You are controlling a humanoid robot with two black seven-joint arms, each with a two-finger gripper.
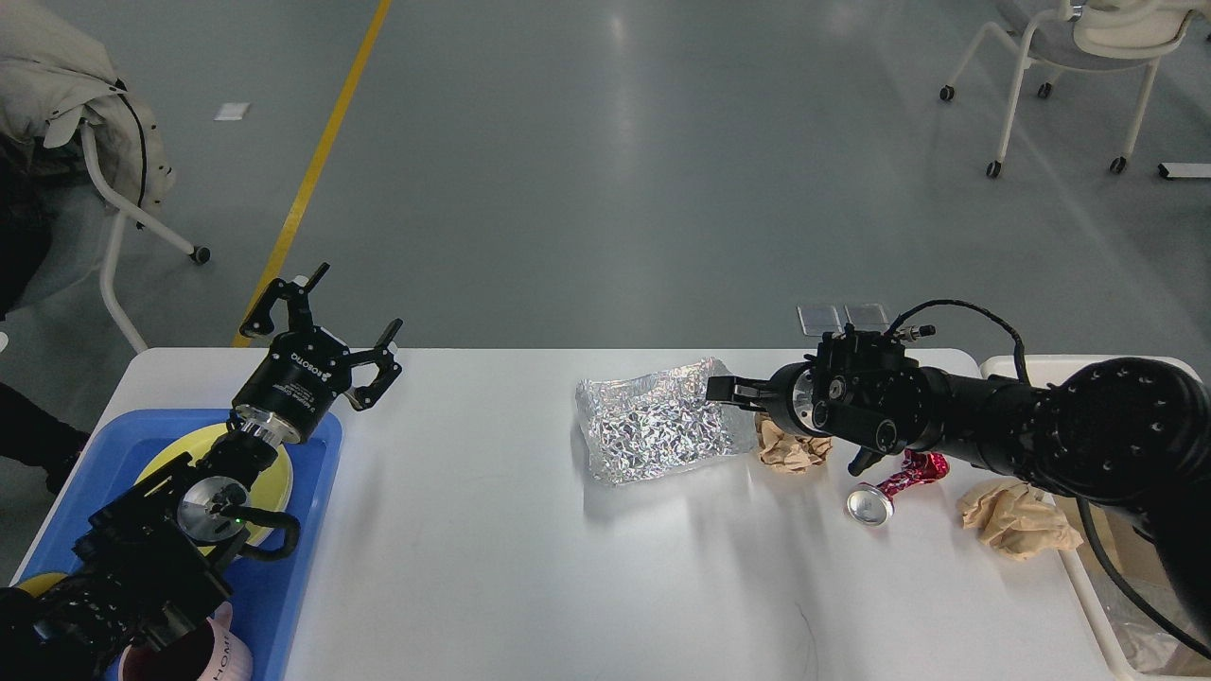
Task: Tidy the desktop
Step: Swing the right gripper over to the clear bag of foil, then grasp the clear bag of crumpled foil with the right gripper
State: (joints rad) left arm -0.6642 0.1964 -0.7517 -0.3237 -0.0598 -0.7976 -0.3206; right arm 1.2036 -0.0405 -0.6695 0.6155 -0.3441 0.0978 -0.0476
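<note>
Near the desktop's [530, 567] right edge lay a crushed can [889, 487]; farther back, the right gripper [733, 390] — finger state indiscernible — hovered by the foil [658, 430], which could tear if snagged. The left gripper [326, 326] was spread — idle.

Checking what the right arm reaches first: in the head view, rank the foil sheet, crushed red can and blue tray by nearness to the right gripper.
1. foil sheet, right at the right gripper.
2. crushed red can, in front of it, to the right.
3. blue tray, far left.
</note>
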